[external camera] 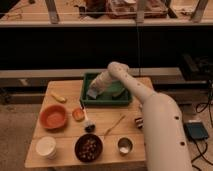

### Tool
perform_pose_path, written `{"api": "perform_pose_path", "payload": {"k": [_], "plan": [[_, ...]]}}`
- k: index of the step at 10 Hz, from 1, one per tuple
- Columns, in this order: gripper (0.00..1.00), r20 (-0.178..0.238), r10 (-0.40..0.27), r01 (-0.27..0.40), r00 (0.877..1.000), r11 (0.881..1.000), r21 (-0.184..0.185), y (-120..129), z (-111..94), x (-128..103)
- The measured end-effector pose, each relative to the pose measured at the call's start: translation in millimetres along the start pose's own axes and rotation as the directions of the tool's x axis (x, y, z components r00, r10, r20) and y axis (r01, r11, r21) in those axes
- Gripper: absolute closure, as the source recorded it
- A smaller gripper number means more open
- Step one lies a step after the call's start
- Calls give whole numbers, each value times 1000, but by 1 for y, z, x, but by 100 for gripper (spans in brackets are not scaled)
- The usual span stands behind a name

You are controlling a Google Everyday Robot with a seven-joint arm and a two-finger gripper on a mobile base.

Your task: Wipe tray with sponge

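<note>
The dark-green tray (108,102) lies at the back middle of the wooden table. My arm reaches over it from the right. My gripper (95,90) is low over the tray's left part, shut on the pale blue-grey sponge (92,94), which rests against the tray floor near the left wall. An olive-green oblong item (119,93) lies in the tray's right part, partly behind my arm.
On the table stand an orange-red bowl (52,116), an orange chunk (78,114), a small brush (87,121), a yellow item (58,97), a white cup (45,147), a dark bowl of nuts (88,148), a metal cup (124,146) and a thin stick (115,125).
</note>
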Motion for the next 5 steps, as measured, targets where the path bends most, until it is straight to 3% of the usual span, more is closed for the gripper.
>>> {"api": "perform_pose_path", "payload": {"k": [1, 3, 5], "plan": [[85, -1, -21, 21, 1000, 999, -32, 4, -4, 0], [85, -44, -54, 47, 998, 986, -162, 22, -23, 14], [85, -84, -59, 39, 995, 973, -226, 35, -36, 32]]}}
